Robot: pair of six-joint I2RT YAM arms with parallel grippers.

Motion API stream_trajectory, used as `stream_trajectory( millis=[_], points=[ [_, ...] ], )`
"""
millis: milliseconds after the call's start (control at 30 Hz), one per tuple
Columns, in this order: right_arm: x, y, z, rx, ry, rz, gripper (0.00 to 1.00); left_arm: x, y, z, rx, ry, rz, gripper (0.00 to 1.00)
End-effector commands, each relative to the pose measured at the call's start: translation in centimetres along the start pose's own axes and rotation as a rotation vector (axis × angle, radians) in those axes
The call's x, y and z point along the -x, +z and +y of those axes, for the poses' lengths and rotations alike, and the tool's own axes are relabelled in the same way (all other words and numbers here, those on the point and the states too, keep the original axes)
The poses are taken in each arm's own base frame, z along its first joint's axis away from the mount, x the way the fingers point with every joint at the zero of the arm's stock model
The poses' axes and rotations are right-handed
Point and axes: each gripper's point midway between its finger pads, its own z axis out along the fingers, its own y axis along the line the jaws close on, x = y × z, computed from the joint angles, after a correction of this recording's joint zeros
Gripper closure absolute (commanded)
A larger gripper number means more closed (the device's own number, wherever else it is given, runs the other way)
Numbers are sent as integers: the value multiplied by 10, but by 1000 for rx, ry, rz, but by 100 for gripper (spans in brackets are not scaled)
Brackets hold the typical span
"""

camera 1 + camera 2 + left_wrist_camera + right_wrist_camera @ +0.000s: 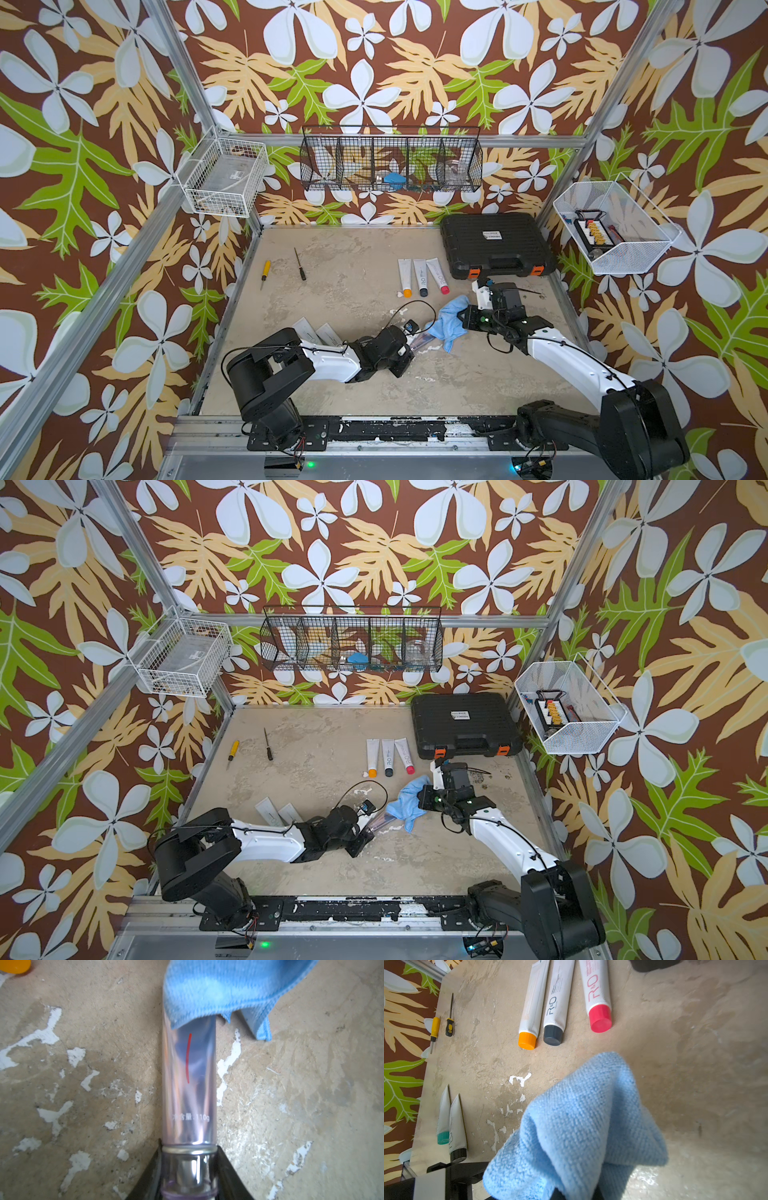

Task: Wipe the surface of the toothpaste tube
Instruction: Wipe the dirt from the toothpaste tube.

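Note:
A shiny silver-pink toothpaste tube (189,1095) with a thin red mark (188,1057) on it sticks out from my left gripper (189,1169), which is shut on its clear cap end. In both top views the tube (422,340) (380,821) lies low over the table, pointing at the blue cloth (451,322) (409,802). The cloth (224,991) drapes over the tube's far end. My right gripper (463,318) (577,1195) is shut on the bunched cloth (581,1126), which hides its fingers.
Three tubes with orange, dark and red caps (423,276) lie in a row behind the cloth. Two more tubes (316,332) lie by the left arm. Two screwdrivers (264,272) (300,264) lie at the back left, a black case (494,245) at the back right. Wire baskets hang on the walls.

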Motion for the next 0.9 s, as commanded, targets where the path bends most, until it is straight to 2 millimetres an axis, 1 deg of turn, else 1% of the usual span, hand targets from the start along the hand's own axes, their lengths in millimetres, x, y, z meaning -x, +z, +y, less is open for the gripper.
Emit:
stream_trajectory(
  millis=[0, 200, 300, 433, 600, 867],
  points=[
    [-1, 8, 10, 18, -6, 2, 100, 0, 1, -3, -18, 0, 0, 74],
    [-16, 22, 16, 18, -18, 36, 100, 1, 2, -3, -19, -2, -6, 75],
    [-23, 28, 13, 8, -17, 52, 100, 1, 2, -4, -23, -2, -8, 75],
    [-40, 41, 4, 2, 6, 105, 100, 0, 4, -4, -24, -3, -4, 75],
    [-58, 55, 3, -8, 3, 151, 100, 0, 4, -4, -25, -5, -7, 75],
    [-76, 65, 10, -2, -13, 192, 100, 1, 4, -3, -20, -5, -11, 75]
  ],
)
